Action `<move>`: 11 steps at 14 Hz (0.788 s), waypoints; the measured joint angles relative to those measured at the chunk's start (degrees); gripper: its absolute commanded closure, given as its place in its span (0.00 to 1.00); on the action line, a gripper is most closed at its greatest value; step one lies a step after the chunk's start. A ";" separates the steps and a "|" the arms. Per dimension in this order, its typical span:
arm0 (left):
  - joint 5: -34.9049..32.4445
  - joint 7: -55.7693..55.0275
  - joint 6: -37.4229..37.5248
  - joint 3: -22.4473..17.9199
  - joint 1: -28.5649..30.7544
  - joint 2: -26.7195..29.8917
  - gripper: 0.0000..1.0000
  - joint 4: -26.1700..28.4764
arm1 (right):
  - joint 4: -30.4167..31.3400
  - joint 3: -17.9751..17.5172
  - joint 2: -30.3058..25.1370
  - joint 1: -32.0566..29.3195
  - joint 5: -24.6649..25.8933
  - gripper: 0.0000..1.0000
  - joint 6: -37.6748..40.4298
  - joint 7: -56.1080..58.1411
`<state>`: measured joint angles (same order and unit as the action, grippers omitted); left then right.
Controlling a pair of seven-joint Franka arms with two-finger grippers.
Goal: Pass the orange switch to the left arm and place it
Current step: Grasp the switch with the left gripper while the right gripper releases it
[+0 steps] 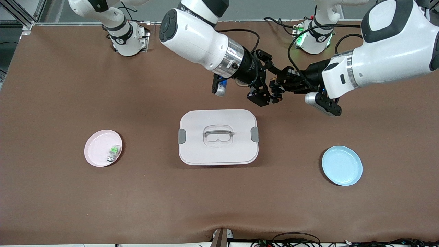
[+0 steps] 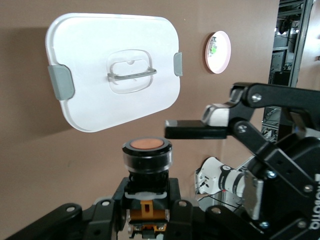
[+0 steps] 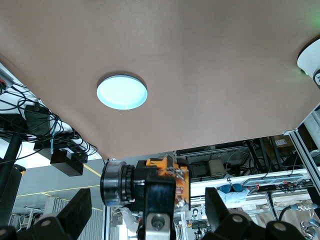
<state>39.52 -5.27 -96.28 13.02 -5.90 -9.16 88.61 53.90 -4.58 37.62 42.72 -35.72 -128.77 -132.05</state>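
Note:
The orange switch (image 2: 147,156), black with a round orange cap, is clamped by its base in my left gripper (image 2: 147,202), which is shut on it. Both grippers meet in the air over the brown table just off the white box (image 1: 218,137), toward the arms' bases. My right gripper (image 1: 264,93) stands open around the switch (image 3: 140,182), with its fingers (image 3: 75,212) wide apart and clear of it. One right finger (image 2: 197,131) shows beside the cap. My left gripper (image 1: 277,89) reaches in from the left arm's end.
A pink plate (image 1: 99,151) holding a small green-and-silver switch (image 1: 114,152) lies toward the right arm's end. A pale blue plate (image 1: 342,165) lies toward the left arm's end. The box (image 2: 112,67) sits mid-table with its lid latched.

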 measured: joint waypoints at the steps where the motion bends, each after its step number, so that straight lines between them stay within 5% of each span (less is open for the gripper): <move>1: -2.16 0.59 0.00 0.01 -0.02 0.00 1.00 0.00 | -0.01 0.02 0.00 0.00 0.00 0.00 0.00 0.00; 4: -8.69 3.15 0.17 0.04 -0.04 -0.01 1.00 0.09 | -0.26 0.20 0.00 -0.07 0.06 0.00 1.67 4.19; 11: -21.87 12.27 1.08 -0.37 0.57 -3.15 1.00 0.68 | -1.44 1.91 -1.03 -0.97 3.40 0.00 18.59 38.85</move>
<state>17.65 7.01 -95.20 12.65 -5.33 -12.31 89.28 52.46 -2.67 36.59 41.75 -32.32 -110.19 -93.21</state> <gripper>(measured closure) 0.661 0.000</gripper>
